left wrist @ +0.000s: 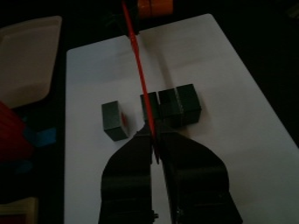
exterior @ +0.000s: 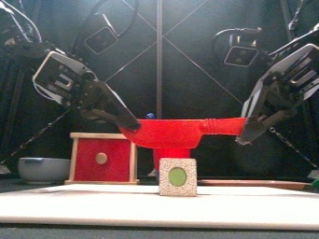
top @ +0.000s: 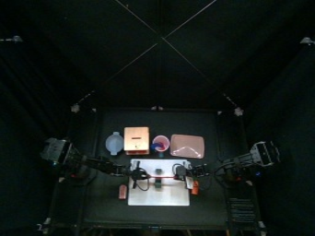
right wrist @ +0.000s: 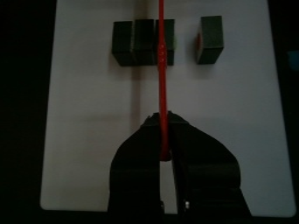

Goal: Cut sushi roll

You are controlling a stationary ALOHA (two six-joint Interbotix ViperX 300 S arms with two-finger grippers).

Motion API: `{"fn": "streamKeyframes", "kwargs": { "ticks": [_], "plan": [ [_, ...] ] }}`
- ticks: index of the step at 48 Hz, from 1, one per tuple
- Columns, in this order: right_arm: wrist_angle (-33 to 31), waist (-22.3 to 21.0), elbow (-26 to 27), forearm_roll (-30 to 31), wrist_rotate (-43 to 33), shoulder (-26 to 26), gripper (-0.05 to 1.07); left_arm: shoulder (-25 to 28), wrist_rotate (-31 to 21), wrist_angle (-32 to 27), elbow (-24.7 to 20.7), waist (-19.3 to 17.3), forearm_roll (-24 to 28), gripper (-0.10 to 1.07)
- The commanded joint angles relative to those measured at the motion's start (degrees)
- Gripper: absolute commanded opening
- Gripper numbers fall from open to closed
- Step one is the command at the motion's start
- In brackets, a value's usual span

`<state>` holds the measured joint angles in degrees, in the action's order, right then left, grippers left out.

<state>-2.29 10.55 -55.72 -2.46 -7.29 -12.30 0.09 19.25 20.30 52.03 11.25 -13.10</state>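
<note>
Both our claws, left point(left wrist: 156, 140) and right point(right wrist: 166, 131), were clamped on the red cutter point(exterior: 174, 133) to steady it above the sushi roll point(right wrist: 143, 43), one piece point(right wrist: 212, 38) at twelve o'clock.

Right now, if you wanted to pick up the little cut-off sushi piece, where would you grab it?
Probably grip the small cut-off piece across its two long flat sides, coming straight down from above. It lies alone on the white board, apart from the bigger sushi roll, so there is room for jaws on both sides.
</note>
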Motion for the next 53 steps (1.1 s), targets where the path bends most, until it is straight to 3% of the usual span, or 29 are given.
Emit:
{"fn": "streamKeyframes", "kwargs": {
  "ticks": [1,29,53],
  "plan": [
    [-2.0,2.3,-0.4,-1.2,0.1,-0.3,0.32,1.0,0.2,-0.7,0.6,1.0,-0.5,0.4],
    [-2.1,2.6,-0.8,-2.5,0.1,1.8,0.32,4.9,0.4,-2.5,-1.1,0.9,-0.6,0.4],
    [-2.0,4.3,0.4,-4.8,0.1,8.6,0.32,9.3,0.1,-4.8,-1.1,1.8,-0.6,0.4]
  ]
}}
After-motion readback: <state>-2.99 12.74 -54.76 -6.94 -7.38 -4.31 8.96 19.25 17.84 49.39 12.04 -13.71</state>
